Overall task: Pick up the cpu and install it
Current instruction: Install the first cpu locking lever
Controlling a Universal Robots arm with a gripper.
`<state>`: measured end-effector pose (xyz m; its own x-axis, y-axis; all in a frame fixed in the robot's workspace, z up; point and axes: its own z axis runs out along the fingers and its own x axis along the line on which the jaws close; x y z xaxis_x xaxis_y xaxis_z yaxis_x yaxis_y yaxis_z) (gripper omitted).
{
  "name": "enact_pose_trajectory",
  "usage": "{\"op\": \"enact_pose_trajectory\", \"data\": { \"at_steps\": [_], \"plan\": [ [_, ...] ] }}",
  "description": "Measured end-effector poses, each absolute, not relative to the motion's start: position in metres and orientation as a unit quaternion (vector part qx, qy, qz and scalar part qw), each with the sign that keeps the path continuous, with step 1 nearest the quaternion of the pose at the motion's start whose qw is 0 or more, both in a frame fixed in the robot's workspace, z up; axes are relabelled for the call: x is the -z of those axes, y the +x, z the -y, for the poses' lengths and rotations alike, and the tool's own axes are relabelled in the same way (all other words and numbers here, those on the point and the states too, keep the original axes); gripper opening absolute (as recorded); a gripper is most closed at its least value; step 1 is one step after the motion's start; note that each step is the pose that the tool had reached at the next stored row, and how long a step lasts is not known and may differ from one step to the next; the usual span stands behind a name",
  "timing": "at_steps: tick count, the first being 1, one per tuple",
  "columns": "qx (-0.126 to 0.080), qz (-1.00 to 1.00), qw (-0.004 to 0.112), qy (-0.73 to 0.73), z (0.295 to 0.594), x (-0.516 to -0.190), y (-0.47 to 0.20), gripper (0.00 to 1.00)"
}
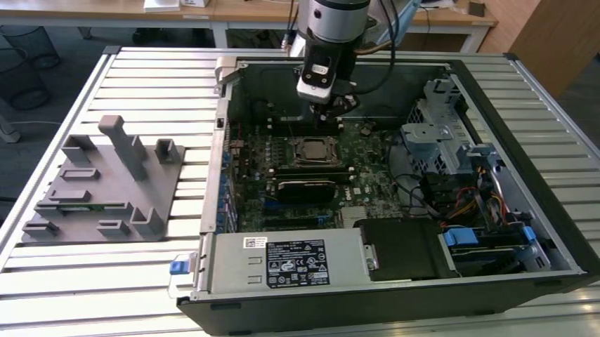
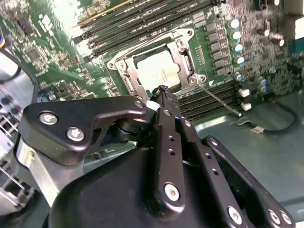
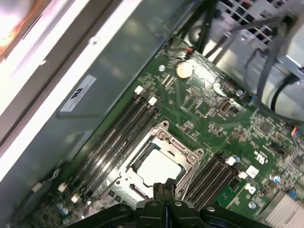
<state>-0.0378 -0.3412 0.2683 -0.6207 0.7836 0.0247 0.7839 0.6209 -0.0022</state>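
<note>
I am looking into the open computer case (image 1: pixel 375 309), which is lying on the slatted desk (image 1: pixel 150 77) and taking up the middle of the exterior view. The arm is reaching down in the upper centre of that frame. Its claw (image 1: pixel 330 114) is hovering over the motherboard (image 1: pixel 366 151), just above the socket and a little toward the far wall of the case.

The cpu (image 1: pixel 310 149) is sitting flat inside the socket's metal frame (image 2: pixel 187 59), silvery top facing up. In both wrist views I am seeing it (image 2: pixel 159 70) (image 3: pixel 159 166) just past the claw's tips, near them but apart. A thin metal lever (image 2: pixel 219 99) is sticking out from one corner of the frame.

The claw (image 2: pixel 162 90) (image 3: pixel 164 186) is running narrow, its two black fingers drawn together. Rows of dark memory slots (image 3: pixel 121 128) are lying along either side of the socket.

On the exterior view's left, well apart from the case, the grey holder block (image 1: pixel 103 189) with its upright posts is standing on the desk.
</note>
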Motion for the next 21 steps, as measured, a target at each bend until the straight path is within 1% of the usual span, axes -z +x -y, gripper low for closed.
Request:
{"op": "enact_pose_trajectory", "data": {
  "at_steps": [21],
  "plan": [
    [0.002,0.966,0.012,-0.257,0.3412,-0.2672,-0.0378,0.11]
  ]
}}
